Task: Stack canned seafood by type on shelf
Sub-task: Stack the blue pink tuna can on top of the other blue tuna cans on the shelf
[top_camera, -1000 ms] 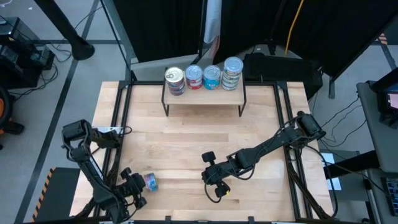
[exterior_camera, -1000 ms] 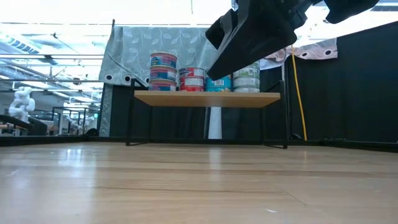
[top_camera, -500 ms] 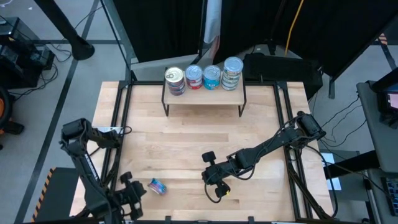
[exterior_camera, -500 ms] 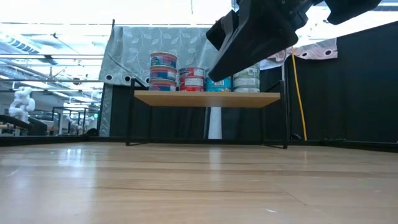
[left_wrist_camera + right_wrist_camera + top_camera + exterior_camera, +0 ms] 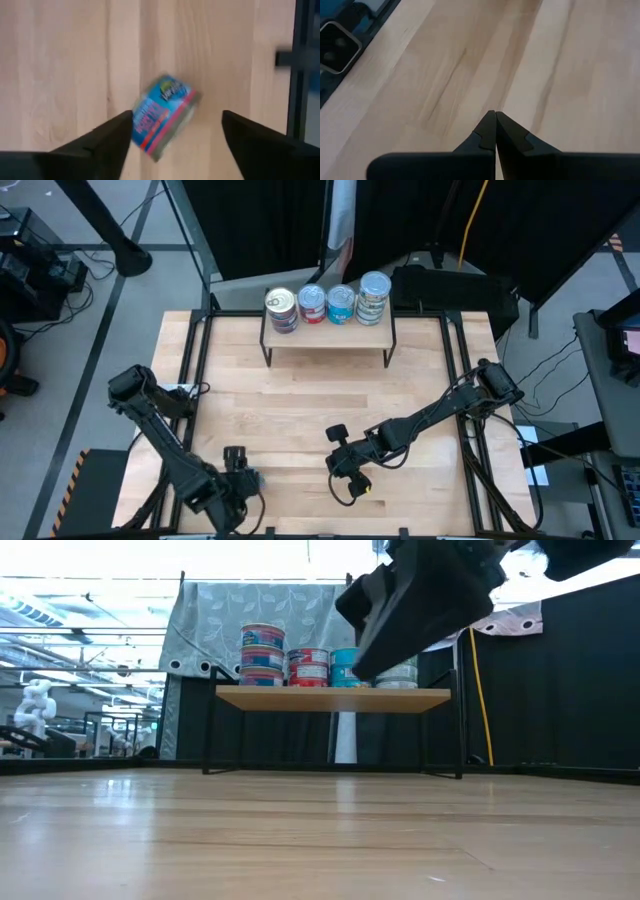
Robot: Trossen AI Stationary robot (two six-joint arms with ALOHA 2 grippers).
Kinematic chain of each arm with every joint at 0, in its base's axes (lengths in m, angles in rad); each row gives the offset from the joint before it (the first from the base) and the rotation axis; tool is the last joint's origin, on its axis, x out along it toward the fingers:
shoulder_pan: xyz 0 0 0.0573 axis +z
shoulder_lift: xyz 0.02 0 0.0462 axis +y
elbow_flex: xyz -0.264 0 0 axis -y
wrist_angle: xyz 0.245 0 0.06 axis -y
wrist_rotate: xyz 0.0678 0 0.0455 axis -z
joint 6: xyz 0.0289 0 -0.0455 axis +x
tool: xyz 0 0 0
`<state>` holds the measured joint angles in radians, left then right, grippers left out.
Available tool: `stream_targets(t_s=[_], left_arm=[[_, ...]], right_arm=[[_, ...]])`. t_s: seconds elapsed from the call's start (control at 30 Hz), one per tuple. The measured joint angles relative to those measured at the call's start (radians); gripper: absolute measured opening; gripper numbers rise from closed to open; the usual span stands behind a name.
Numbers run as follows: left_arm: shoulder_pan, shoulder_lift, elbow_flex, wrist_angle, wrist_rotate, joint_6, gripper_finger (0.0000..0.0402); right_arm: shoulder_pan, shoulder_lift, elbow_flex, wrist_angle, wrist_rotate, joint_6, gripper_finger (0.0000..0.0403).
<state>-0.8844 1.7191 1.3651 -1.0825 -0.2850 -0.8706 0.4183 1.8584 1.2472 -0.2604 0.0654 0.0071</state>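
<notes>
Near the front edge of the tabletop (image 5: 300, 410), toward its left corner, my left gripper (image 5: 170, 145) hovers with fingers (image 5: 107, 137) spread wide over one loose tin (image 5: 162, 115). That tin lies tilted on its side on the bare wood, blue label with a red band, between the fingers but gripped by neither. My right gripper (image 5: 495, 132) waits closed and empty over the front middle of the tabletop.

Step in hand, as I judge it: picking up the stray tin. Next move calls for lowering and squaring the fingers to the tin's flat faces; lying askew, it may roll or skid when touched.

At the back edge, the shelf (image 5: 327, 330) carries four stacks of canned seafood (image 5: 327, 303) in a row across its top.

Surface: pale wood planks inside a black frame. Room beyond: black curtains, a patterned grey drape, bright ceiling lights.
</notes>
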Motion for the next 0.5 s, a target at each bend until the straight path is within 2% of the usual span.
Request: stream_targets(t_s=[0.13,0.37,0.5], left_arm=[[0.031,0.0,0.0,-0.043,0.114,0.128,0.0332],[0.063,0.0,-0.012,-0.076,0.083,0.335,0.0336],[0.091,0.0,-0.068,-0.047,0.121,0.409,0.0336]], right_arm=[[0.001,0.0,0.0,-0.022,-0.021,0.011,0.0],[0.001,0.0,0.0,-0.031,-0.022,0.01,0.0],[0.001,0.0,0.0,-0.05,-0.022,0.009,0.0]])
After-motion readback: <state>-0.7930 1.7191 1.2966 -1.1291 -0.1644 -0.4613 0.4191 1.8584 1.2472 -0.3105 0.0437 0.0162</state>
